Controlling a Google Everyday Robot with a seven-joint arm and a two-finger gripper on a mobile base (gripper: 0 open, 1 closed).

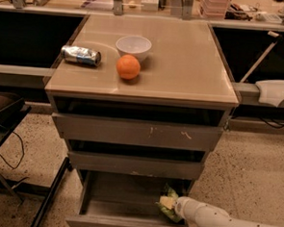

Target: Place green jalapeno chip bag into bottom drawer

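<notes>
Down low, my claw [176,209] met the crinkled green foil chip bag [167,203] inside the open grey-brown wooden bottom drawer [120,224], under the beige counter's [183,65] front right corner. I couldn't tell its grip. Placing step; next, release and withdraw.

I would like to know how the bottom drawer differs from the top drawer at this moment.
The bottom drawer is pulled far out; the top drawer hardly at all. The bottom drawer holds the green jalapeno chip bag, with the gripper against it at the right; the top drawer's inside is hidden. Both have flat grey-brown fronts.
</notes>
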